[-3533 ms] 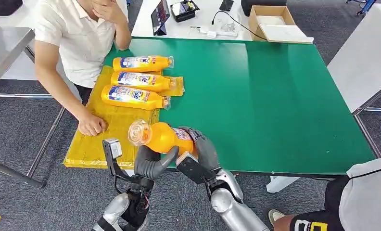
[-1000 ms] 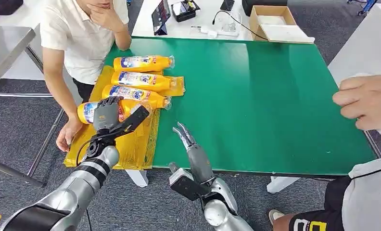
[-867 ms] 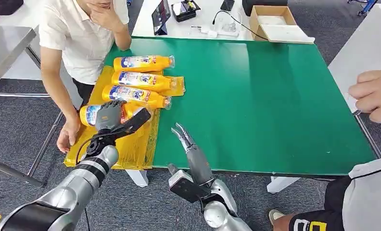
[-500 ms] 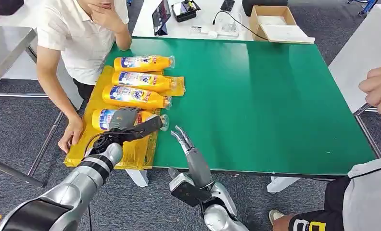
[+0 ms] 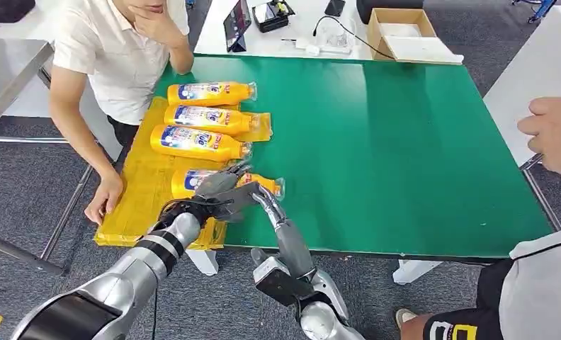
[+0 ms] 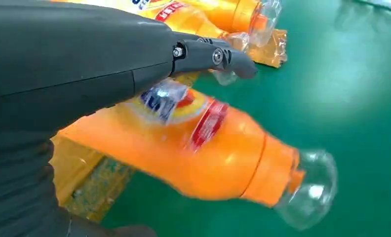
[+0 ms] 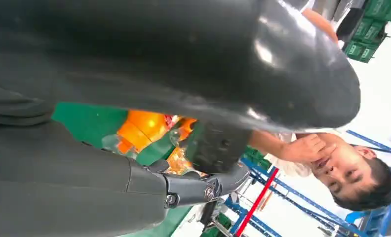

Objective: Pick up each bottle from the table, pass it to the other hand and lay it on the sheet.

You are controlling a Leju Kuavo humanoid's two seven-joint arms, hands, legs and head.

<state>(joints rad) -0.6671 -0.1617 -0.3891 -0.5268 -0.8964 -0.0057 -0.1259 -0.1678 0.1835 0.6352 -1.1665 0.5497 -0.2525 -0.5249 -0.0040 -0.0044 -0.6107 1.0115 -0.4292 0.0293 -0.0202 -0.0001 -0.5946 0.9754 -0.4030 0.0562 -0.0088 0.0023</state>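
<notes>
Since the earlier frames, the left hand [image 5: 217,190] had carried the fourth bottle [image 5: 253,184] in toward the sheet's [image 5: 132,212] near right corner, at the desk's [image 5: 405,142] near left edge. That hand grasped the bottle around its labelled body, the clear cap jutting past the sheet over the green top. Three bottles [image 5: 196,142] lay in a row on the sheet behind it. The right hand [image 5: 267,205] was released, fingers extended, holding nothing, just beside the bottle. The bottle looked light, stiff plastic with a slick wrapper; the wide middle seemed the safest hold.
</notes>
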